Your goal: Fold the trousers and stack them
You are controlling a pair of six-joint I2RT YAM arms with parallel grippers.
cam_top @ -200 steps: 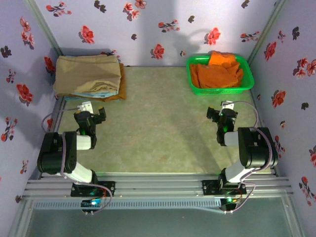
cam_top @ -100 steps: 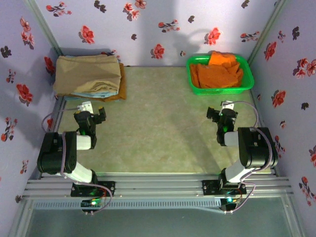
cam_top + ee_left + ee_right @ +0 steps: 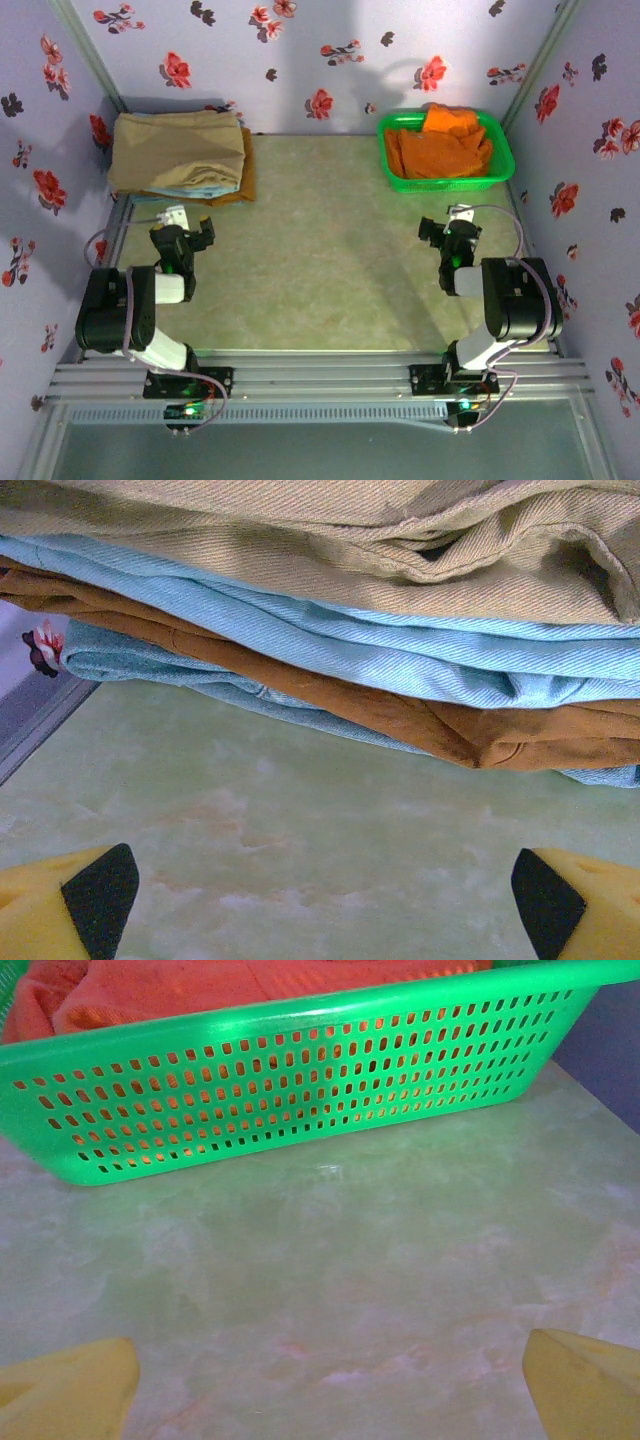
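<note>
The tan trousers (image 3: 178, 150) lie folded on top of a pile at the table's far left corner. In the left wrist view the trousers (image 3: 330, 540) rest on light blue cloth (image 3: 380, 645) and a brown garment (image 3: 480, 735). My left gripper (image 3: 183, 234) sits just in front of that pile, open, with bare table between its fingers (image 3: 100, 890). My right gripper (image 3: 447, 231) is open too, a short way in front of the green basket (image 3: 500, 170), nothing between its yellow fingers (image 3: 70, 1385).
The green basket (image 3: 300, 1070) at the far right holds bright orange garments (image 3: 440, 145). Flowered walls close in the table on three sides. The pale green tabletop (image 3: 330, 250) stretches between the two arms.
</note>
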